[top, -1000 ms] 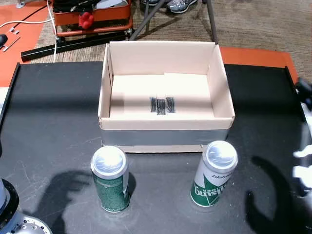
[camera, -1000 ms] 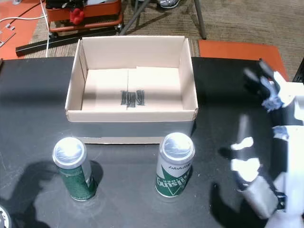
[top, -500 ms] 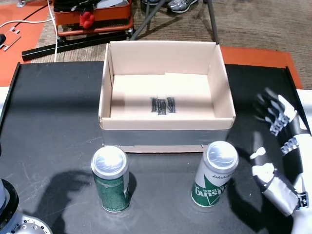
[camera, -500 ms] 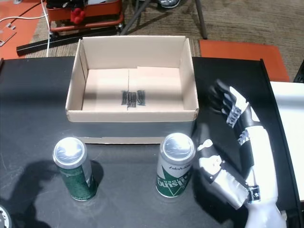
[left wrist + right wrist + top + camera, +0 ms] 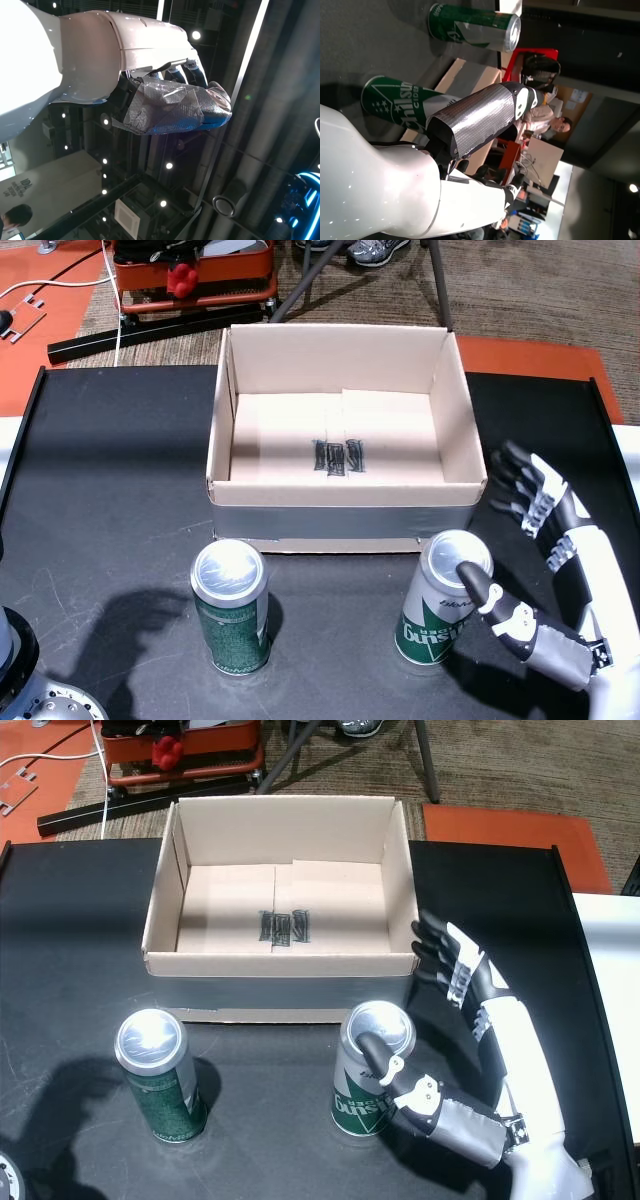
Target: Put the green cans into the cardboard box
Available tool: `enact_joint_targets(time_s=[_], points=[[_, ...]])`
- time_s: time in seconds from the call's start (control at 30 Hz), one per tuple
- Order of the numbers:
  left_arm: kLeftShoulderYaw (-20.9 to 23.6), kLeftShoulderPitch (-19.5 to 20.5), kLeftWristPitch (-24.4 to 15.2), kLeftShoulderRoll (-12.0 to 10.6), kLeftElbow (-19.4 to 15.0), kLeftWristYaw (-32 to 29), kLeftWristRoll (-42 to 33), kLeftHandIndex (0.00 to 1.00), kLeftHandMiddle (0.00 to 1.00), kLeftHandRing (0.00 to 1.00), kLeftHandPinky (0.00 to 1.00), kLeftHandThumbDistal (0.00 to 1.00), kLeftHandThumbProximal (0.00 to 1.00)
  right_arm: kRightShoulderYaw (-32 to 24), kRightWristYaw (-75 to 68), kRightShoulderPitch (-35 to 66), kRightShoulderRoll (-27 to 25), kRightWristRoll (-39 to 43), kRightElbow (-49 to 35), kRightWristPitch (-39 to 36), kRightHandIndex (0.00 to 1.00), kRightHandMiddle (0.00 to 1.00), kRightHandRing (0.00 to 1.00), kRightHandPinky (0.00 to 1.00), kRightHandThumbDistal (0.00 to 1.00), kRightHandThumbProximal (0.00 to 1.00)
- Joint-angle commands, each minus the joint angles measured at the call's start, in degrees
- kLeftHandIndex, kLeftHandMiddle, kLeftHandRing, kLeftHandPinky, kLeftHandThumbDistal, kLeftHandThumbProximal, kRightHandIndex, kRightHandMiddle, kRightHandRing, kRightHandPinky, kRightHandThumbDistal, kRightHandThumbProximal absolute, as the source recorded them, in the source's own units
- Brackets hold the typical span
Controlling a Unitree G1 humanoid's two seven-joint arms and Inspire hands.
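Two green cans stand upright on the black table [image 5: 110, 490], in front of the open, empty cardboard box [image 5: 340, 520] [image 5: 280, 988]. The left can [image 5: 230, 608] [image 5: 160, 1078] stands alone. My right hand [image 5: 565, 555] [image 5: 490, 1020] is open beside the right can [image 5: 438, 602] [image 5: 365, 1072]. Its thumb [image 5: 478, 587] is above the can's top rim, and its fingers [image 5: 525, 490] are spread by the box's right front corner, apart from the can. The right wrist view shows this can [image 5: 400, 102] just past the taped thumb [image 5: 475, 117]. My left hand [image 5: 175, 100] points at the ceiling and holds nothing.
An orange cart [image 5: 190, 275] and a black bar lie on the floor behind the table. A person's shoes [image 5: 375, 250] show at the top edge. An orange mat [image 5: 530, 355] lies beyond the table's far right corner. Seated people [image 5: 545, 117] appear behind the box.
My right hand has moved left from the table's right edge to the right can, and its thumb is now above the can's rim. The cans and the box stay put.
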Motion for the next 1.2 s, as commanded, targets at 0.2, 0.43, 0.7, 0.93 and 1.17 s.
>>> enact_joint_targets(time_s=[0.2, 0.43, 0.7, 0.93, 1.17], points=[[-1.12, 4.01, -0.22, -5.85, 0.60, -0.19, 0.53, 0.65, 0.73, 0.83, 0.84, 0.07, 0.80, 1.09, 1.68, -0.59, -1.14, -0.31, 0.19, 4.80, 0.97, 1.00, 1.00, 1.00, 1.00, 0.37], [-1.03, 3.90, -0.19, -5.98, 0.73, -0.38, 0.19, 0.64, 0.72, 0.82, 0.85, 0.08, 0.81, 1.27, 1.51, -0.28, -0.66, -0.11, -0.44, 6.91, 0.96, 0.98, 0.99, 1.00, 1.00, 0.37], [-1.28, 4.21, -0.01, -6.32, 0.33, -0.24, 0.24, 0.65, 0.72, 0.82, 0.83, 0.07, 0.78, 1.11, 0.05, -1.70, 0.17, -0.89, 2.51, 6.62, 0.93, 0.94, 0.95, 0.97, 1.00, 0.36], [-1.83, 4.75, 1.32, -6.11, -0.44, -0.09, -0.09, 0.66, 0.73, 0.83, 0.84, 0.06, 0.74, 0.64, -2.56, -2.72, 2.22, -1.18, 4.12, 4.31, 0.85, 0.85, 0.88, 0.91, 1.00, 0.28], [-1.54, 4.31, 0.70, -6.29, 0.14, -0.13, 0.36, 0.65, 0.72, 0.82, 0.84, 0.07, 0.80, 1.07, -4.89, -4.31, 2.48, -3.04, 6.03, 3.10, 0.83, 0.84, 0.86, 0.90, 1.00, 0.29]])
